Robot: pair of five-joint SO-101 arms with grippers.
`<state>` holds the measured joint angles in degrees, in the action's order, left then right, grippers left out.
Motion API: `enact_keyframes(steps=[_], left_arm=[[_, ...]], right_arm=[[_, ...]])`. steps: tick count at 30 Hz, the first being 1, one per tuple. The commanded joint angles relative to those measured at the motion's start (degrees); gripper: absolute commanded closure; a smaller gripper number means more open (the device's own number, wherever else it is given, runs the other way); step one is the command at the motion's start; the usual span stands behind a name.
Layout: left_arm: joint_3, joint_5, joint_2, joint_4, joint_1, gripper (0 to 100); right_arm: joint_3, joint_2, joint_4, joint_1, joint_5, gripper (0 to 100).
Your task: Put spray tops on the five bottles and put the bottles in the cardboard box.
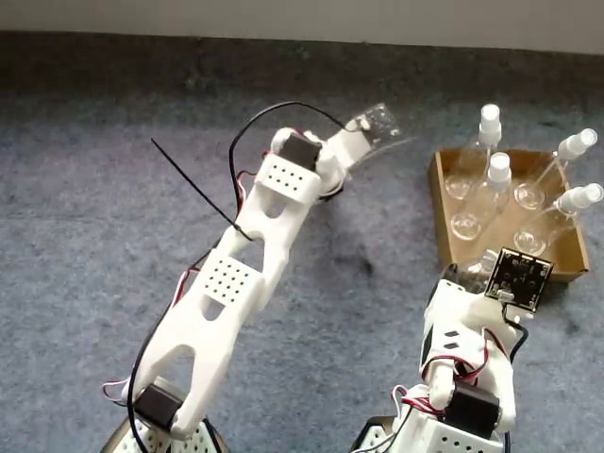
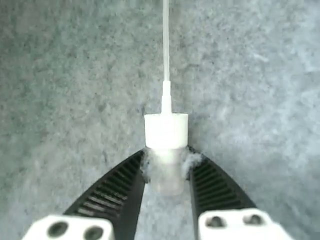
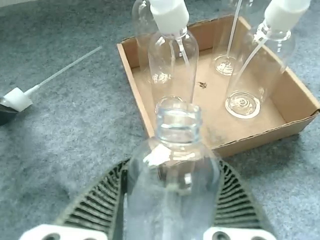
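My left gripper (image 2: 166, 157) is shut on the cap of a white spray top (image 2: 166, 131), whose thin dip tube (image 2: 165, 45) points away from it over the grey carpet. In the high view this gripper (image 1: 363, 132) is near the table's far middle. My right gripper (image 3: 172, 172) is shut on a clear bottle (image 3: 176, 122) with an open neck, upright just in front of the cardboard box (image 3: 131, 75). From above, that bottle (image 1: 469, 272) sits at the box's (image 1: 439, 203) near left corner. Several capped bottles (image 1: 491, 175) stand in the box.
Grey carpet (image 1: 377, 302) covers the table between the arms. A black cable (image 1: 193, 184) loops off the left arm. In the right wrist view the held spray top (image 3: 17, 98) lies off to the side of the box.
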<state>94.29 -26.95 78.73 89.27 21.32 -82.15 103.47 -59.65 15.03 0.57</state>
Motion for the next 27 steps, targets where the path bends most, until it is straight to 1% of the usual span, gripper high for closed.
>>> enact_keyframes(steps=[1, 4, 15, 27], left_arm=[[1.01, -0.26, -9.80, 8.35, -0.75, 100], [0.75, -0.26, -12.44, 10.81, -0.84, 100], [0.66, -0.18, -16.92, 11.52, -6.55, 100], [0.48, -0.18, -26.07, 11.69, -6.81, 100]], right_arm=[[0.22, -0.04, 1.45, -0.48, 0.00, 87.5], [0.22, -0.04, 1.45, -0.48, 0.00, 87.5], [0.22, -0.04, 1.45, -0.48, 0.00, 87.5], [0.22, -0.04, 1.45, -0.57, -0.09, 87.5]])
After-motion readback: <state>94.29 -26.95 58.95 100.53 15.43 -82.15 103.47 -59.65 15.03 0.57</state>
